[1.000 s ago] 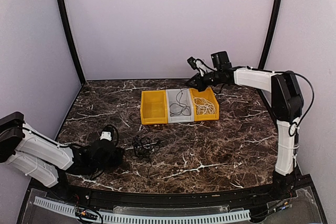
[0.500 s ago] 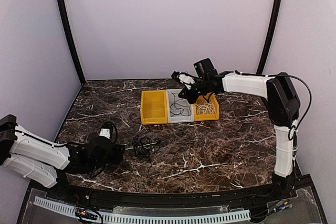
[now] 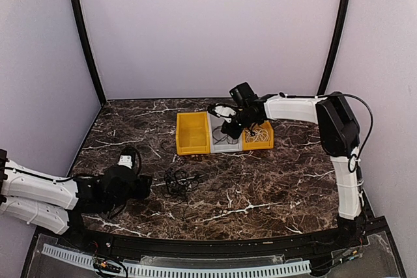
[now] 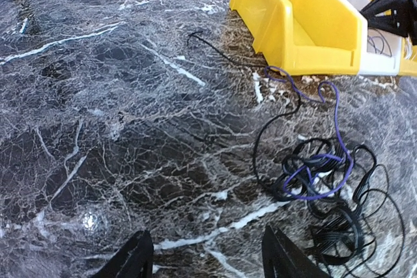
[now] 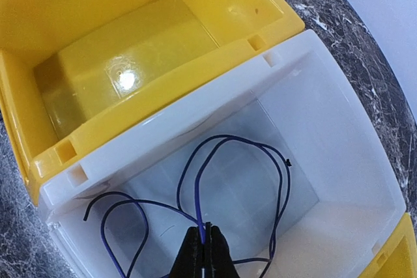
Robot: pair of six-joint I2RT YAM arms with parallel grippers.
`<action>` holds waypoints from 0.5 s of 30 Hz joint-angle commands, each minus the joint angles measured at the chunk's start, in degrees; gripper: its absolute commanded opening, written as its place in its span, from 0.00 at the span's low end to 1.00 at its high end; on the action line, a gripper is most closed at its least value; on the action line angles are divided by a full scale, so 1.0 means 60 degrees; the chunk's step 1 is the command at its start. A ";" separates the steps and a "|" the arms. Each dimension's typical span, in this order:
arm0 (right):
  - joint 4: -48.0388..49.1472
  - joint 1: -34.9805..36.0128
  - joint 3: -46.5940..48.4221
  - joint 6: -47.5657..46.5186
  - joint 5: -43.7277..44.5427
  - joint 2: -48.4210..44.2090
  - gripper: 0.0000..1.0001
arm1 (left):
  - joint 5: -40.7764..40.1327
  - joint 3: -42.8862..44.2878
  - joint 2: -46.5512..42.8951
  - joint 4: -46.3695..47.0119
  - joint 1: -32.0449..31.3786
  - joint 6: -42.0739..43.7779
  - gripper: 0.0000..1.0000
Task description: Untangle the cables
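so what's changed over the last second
The right gripper moved down into the white bin, and is shut on the dark cable lying there. The left arm drew back slightly, with the left gripper open. The black tangle, the white cable and the bins stayed put.

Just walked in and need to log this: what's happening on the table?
The right hand is pinched shut on a dark cable inside the white bin. The left hand hangs open, low over the table, beside a black tangle lying loose. A white cable sits in the yellow bin on its right.
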 commanded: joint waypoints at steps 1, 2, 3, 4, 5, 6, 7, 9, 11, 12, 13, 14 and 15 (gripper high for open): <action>-0.0465 0.0221 0.0315 -0.0253 0.0368 -0.0448 0.19 | -0.0272 0.0800 -0.0448 -0.0893 0.0024 0.0061 0.62; -0.0523 0.0271 0.0270 -0.0339 0.0443 -0.0622 0.25 | -0.0280 0.1072 -0.0479 -0.0995 0.0051 0.0022 0.64; -0.0549 0.0316 0.0199 -0.0398 0.0573 -0.0831 0.32 | -0.0224 0.1210 -0.0502 -0.1155 0.0123 0.0005 0.66; -0.0567 0.0342 0.0148 -0.0482 0.0688 -0.1031 0.37 | -0.0153 0.1500 -0.0498 -0.1228 0.0206 -0.0080 0.68; -0.0593 0.0391 0.0097 -0.0573 0.0803 -0.1228 0.42 | 0.0119 0.1651 -0.0459 -0.1412 0.0481 -0.0141 0.68; -0.0642 0.0413 0.0076 -0.0652 0.0909 -0.1393 0.45 | 0.0326 0.1977 -0.0418 -0.1518 0.0649 -0.0340 0.69; -0.0738 0.0464 0.0094 -0.0741 0.1016 -0.1594 0.48 | 0.0789 0.2116 -0.0304 -0.1678 0.1057 -0.0424 0.69; -0.0911 0.0516 0.0163 -0.0904 0.1317 -0.1851 0.51 | 0.1544 0.2510 -0.0065 -0.1768 0.1594 -0.0640 0.69; -0.0974 0.0543 0.0157 -0.0910 0.1315 -0.2156 0.52 | 0.2115 0.2874 0.0286 -0.1732 0.1957 -0.0545 0.68; -0.0940 0.0540 0.0106 -0.0876 0.1178 -0.2326 0.52 | 0.2495 0.3147 0.0423 -0.1746 0.2053 -0.0490 0.68; -0.0899 0.0555 0.0017 -0.0840 0.0954 -0.2496 0.51 | 0.2686 0.3295 0.0749 -0.1788 0.2228 -0.0361 0.66; -0.0843 0.0578 -0.0149 -0.0829 0.0584 -0.2660 0.51 | 0.3180 0.3596 0.1098 -0.1789 0.2299 -0.0230 0.65; -0.0801 0.0596 -0.0289 -0.0891 0.0168 -0.2814 0.50 | 0.3475 0.3732 0.1268 -0.1751 0.2392 0.0132 0.62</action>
